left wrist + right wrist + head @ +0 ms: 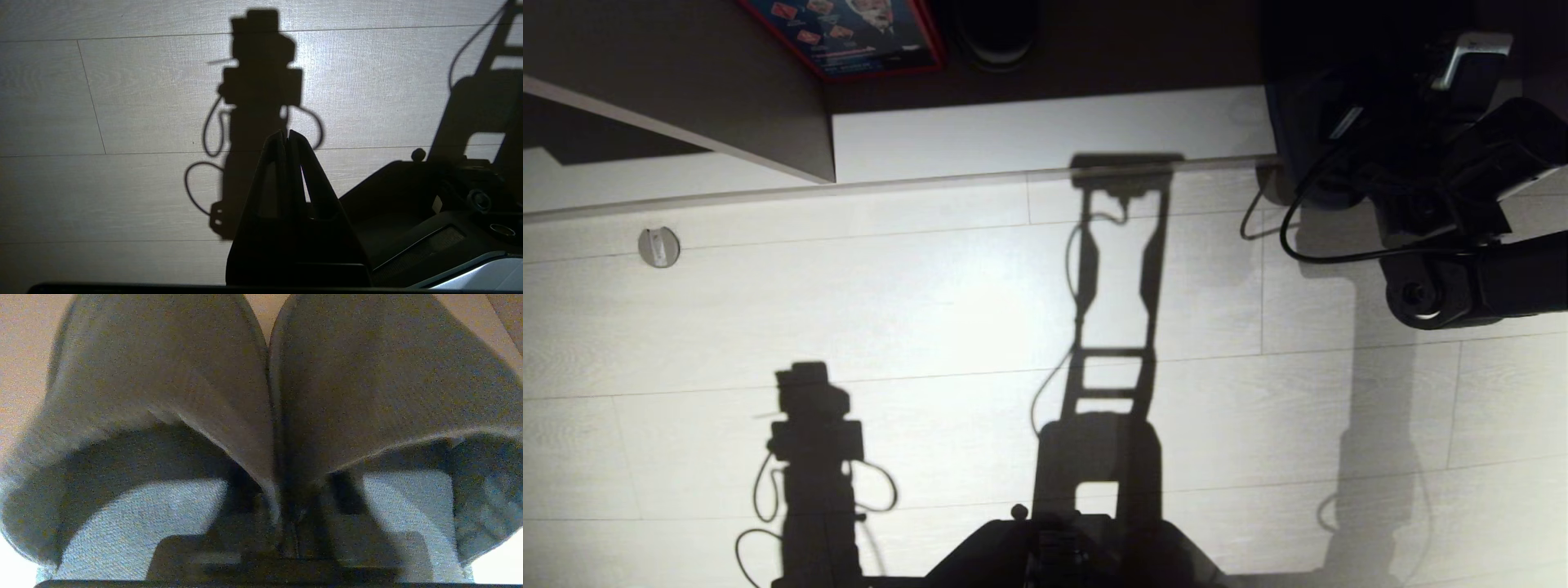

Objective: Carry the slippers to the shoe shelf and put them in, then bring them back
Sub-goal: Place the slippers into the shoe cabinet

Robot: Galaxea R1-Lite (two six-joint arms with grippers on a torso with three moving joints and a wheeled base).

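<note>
Between your right gripper's [292,522] fingers sit the inner walls of the slippers [269,396], pressed side by side on a tan board; whether that grip has loosened you cannot tell. Your left gripper [286,136] hangs closed and empty over the pale plank floor [122,102].

The floor [915,310] is pale wood-look planks. A small round silver fitting [658,247] sits on it near the pale shelf board [1045,139] that runs along its far edge. In the right wrist view the 2 slippers [253,375] lie side by side, touching, on a tan surface [24,343].
</note>
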